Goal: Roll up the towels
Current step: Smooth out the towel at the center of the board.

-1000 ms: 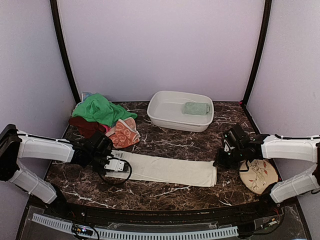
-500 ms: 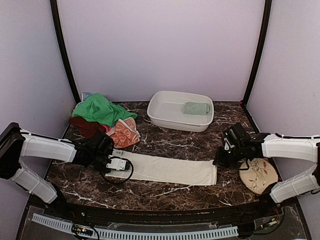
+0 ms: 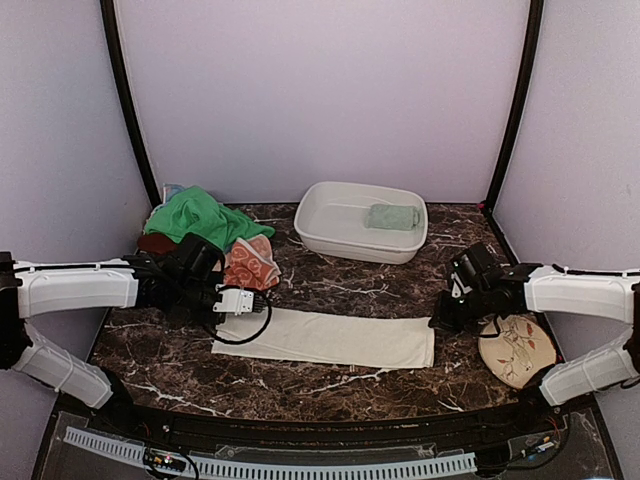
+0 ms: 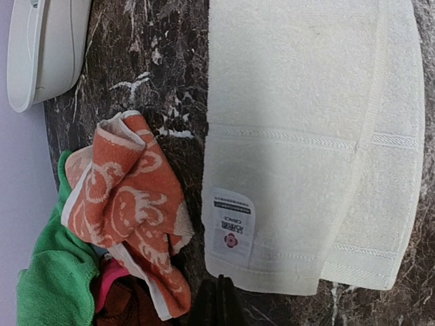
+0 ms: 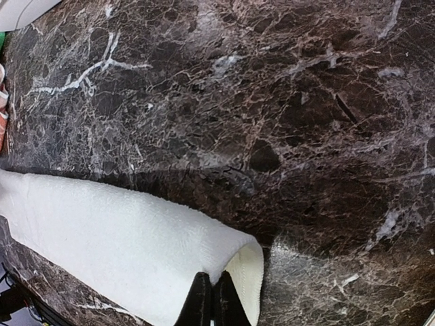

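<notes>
The large cream-white towel (image 3: 330, 338) lies folded into a long strip across the table's front. My right gripper (image 3: 440, 322) is shut on its right end; in the right wrist view the fingertips (image 5: 212, 295) pinch the towel's (image 5: 122, 231) curled-up edge. My left gripper (image 3: 212, 300) is shut and empty, just off the towel's left end (image 4: 306, 136), tips (image 4: 217, 302) near its label. The orange swirl towel (image 3: 250, 265) and bright green towel (image 3: 195, 218) are piled at the back left. The rolled sage-green towel (image 3: 392, 216) sits in the basin.
The white plastic basin (image 3: 330, 240) stands at the back centre. A round floral plate (image 3: 515, 350) lies under my right arm at the right. A dark red cloth (image 3: 160, 243) lies under the green towel. The orange towel (image 4: 122, 204) lies close beside my left fingers.
My left gripper has come off the cream towel's left end and moved back toward the towel pile. The right gripper has stayed on the right end.
</notes>
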### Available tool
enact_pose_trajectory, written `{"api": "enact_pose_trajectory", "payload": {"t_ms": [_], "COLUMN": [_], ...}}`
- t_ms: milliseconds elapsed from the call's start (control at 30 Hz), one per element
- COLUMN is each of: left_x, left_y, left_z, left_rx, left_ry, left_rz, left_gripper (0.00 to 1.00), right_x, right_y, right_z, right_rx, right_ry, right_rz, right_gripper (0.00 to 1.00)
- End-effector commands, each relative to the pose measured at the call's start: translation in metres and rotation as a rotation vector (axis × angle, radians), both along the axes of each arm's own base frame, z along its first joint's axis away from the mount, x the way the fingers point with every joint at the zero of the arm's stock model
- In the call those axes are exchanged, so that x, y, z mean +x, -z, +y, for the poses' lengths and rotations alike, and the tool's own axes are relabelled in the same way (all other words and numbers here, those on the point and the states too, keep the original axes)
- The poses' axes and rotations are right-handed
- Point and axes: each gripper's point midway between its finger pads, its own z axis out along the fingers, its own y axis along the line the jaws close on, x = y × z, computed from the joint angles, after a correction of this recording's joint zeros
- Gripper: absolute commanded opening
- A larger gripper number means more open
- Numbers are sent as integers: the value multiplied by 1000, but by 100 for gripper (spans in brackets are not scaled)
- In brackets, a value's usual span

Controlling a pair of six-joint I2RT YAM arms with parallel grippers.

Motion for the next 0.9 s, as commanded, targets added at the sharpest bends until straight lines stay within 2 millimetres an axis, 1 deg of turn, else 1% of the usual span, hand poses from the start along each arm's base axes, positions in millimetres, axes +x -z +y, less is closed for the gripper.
{"api": "enact_pose_trajectory", "payload": {"t_ms": [0,100,200,233,267,333,400,467,533,567,633,667,733,800,867], "left_x": [-22,-33,-29,-30,-31,-34,-35,-31,-25,-23,-20,-19,-19,-20,-19], "left_y": [8,15,25,30,35,44,50,58,63,64,63,62,61,59,57], "left_z": [7,11,19,22,23,23,21,21,20,19,16,15,13,13,13], "left_rx": [8,29,66,81,91,104,108,130,145,148,141,138,130,132,129], "left_ry": [-12,1,13,26,40,61,69,70,63,61,61,61,56,53,52], "left_rz": [102,145,89,77,71,89,107,110,101,97,90,92,101,109,106], "left_gripper": [0,1,25,30,33,35,40,41,41,40,38,36,32,28,23], "right_x": [12,15,16,17,17,19,20,22,21,18,9,2,-14,-33,-51], "right_y": [-6,-5,0,2,4,6,9,4,-5,-9,-13,-14,-14,-12,-7], "right_z": [-1,-2,-3,-2,-2,0,-4,-10,-16,-19,-22,-23,-19,-11,-8], "right_rx": [1,-1,-12,-14,-18,-20,-50,-87,-99,-97,-96,-100,-96,-96,-134], "right_ry": [3,8,6,3,2,-2,4,20,40,46,46,44,21,-15,-49], "right_rz": [-24,-22,-12,-8,-2,3,10,-4,-27,-36,-33,-28,-21,-13,-3], "right_gripper": [0,0,0,0,1,2,8,15,26,31,35,37,40,41,41]}}
